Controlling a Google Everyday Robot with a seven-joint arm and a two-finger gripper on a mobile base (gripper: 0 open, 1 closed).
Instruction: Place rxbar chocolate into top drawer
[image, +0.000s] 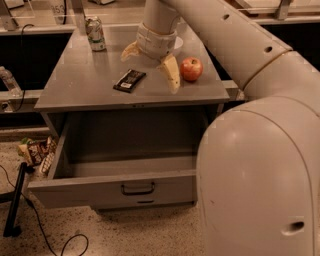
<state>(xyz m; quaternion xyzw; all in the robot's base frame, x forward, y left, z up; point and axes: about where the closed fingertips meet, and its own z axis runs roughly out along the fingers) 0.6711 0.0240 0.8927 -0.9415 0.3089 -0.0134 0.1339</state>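
Top drawer (100, 192) pulled out, dark handle (137, 189) centred on its front; snack packets (35, 150) on the floor to its left; on the grey surface (75, 87) above, rxbar chocolate (129, 80) lies flat near the front edge; pincer (149, 73) hovers just behind and right of it, fingers spread wide, holding nothing; red apple (191, 69) just right of the pincer; drink can (95, 33) at the far left.

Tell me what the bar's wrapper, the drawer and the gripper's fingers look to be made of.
Bar: thin, flat black wrapper with a white label patch, probably plastic film or foil. Drawer: flat matte grey panels, likely painted metal. Its dark handle could be metal or plastic. Gripper, open beside the bar: its fingers are tan and dull, perhaps rubber or soft plastic.
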